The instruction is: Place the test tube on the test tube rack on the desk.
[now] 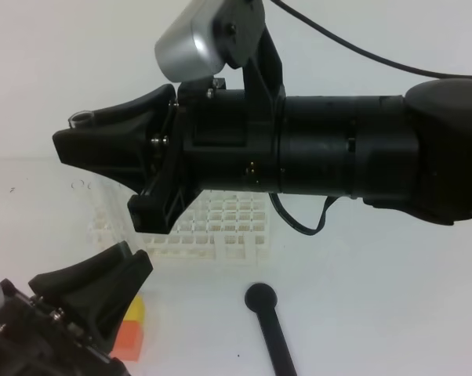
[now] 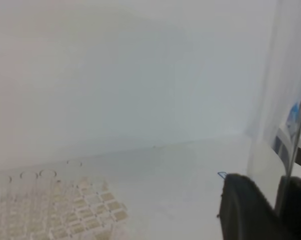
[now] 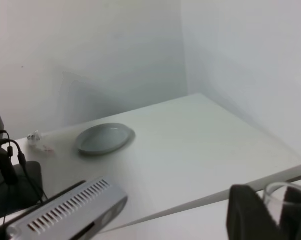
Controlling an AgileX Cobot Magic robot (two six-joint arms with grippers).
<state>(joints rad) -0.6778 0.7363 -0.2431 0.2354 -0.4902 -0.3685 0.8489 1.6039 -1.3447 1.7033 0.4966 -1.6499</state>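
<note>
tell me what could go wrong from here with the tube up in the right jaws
1. The test tube sits between the right gripper jaws with its rim showing above and its clear body below; a shallow pinch might let the smooth tube slip.
2. The right arm hides much of the test tube rack from above, so lining up a hole may be hard.
3. Other clear tubes already stand in the rack and could be knocked.

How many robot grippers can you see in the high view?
2. The right gripper reaches across to the upper left, holding the test tube; the left gripper sits in the bottom-left corner.
</note>
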